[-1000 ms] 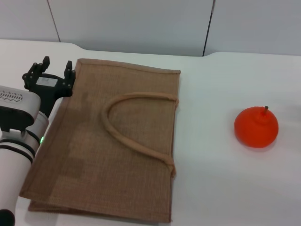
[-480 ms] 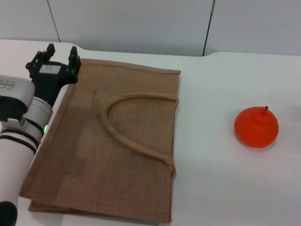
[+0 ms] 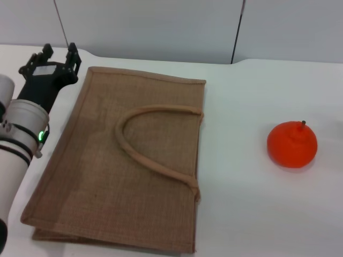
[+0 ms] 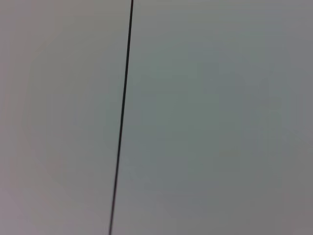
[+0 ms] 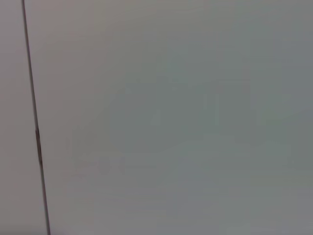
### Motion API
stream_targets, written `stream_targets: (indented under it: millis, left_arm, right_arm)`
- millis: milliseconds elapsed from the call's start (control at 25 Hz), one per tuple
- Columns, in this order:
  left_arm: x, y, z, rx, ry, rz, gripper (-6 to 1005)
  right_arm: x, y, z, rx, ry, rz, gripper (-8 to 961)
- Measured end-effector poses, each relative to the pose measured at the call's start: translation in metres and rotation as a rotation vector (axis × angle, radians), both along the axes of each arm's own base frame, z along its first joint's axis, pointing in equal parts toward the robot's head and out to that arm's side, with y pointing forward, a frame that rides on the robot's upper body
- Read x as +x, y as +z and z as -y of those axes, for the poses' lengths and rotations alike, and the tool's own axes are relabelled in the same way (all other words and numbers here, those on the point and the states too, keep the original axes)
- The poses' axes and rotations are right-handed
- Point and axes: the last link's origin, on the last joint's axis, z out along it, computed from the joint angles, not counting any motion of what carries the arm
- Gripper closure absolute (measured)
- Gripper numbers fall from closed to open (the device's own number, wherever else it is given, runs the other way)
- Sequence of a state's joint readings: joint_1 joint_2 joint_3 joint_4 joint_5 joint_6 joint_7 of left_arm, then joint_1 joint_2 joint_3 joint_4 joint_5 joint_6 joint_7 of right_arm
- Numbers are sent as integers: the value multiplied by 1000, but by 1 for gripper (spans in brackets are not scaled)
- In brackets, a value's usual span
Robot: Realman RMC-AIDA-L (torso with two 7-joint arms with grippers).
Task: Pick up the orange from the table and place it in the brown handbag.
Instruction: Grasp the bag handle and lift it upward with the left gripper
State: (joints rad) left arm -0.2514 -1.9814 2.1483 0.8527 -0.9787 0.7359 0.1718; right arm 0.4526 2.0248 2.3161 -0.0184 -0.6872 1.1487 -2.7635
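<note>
The orange [image 3: 292, 144] sits on the white table [image 3: 252, 214] at the right, upright, with its dark stem nub on top. The brown handbag [image 3: 107, 176] lies flat at the left centre, its looped handle [image 3: 140, 140] resting on top. My left gripper [image 3: 58, 52] hovers just beyond the bag's far left corner, off the bag, open and empty. It is far from the orange. My right gripper is out of view. Both wrist views show only a plain grey wall with a dark seam.
A grey panelled wall [image 3: 161, 27] with dark seams stands behind the table's far edge. White table surface lies between the bag and the orange and in front of the orange.
My left gripper has moved left and farther back, from over the bag's far left corner to just off it. The bag and the orange have not moved.
</note>
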Motion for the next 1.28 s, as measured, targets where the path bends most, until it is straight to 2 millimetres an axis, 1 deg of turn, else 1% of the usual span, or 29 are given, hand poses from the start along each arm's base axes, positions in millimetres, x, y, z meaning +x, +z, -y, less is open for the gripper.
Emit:
stream_targets:
  millis: [80,240,280,320,440,600,960,1160,1280]
  left_arm:
    - [1,-1,-3,-37,20,15,457]
    - [14,3,-10,-148,25,3,457]
    - [19,5,-12,-175,17,-29,457]
    - [20,5,-12,-186,16,-42,456]
    - [33,10,-15,-268,4,-164,456]
    - [45,16,-19,-398,17,-220,456]
    - [51,26,-22,-667,34,-296,456]
    - [54,27,-26,-740,43,-350,456]
    - [55,23,-26,-785,62,-365,456]
  right_arm:
    - [0,0,0,-1,0,0,87]
    - [0,0,0,-2,1,-1,86]
    - [0,0,0,-3,2,-1,86]
    - [0,-1,0,-4,2,0,86]
    - [-2,-1,-1,-6,7,0,86]
    - [-3,-1,-3,-7,10,-8,86]
    - [-4,-2,-3,-11,12,-16,86]
    - [-5,-2,-4,-12,13,-23,86]
    - [-5,-2,-5,-12,15,-23,86]
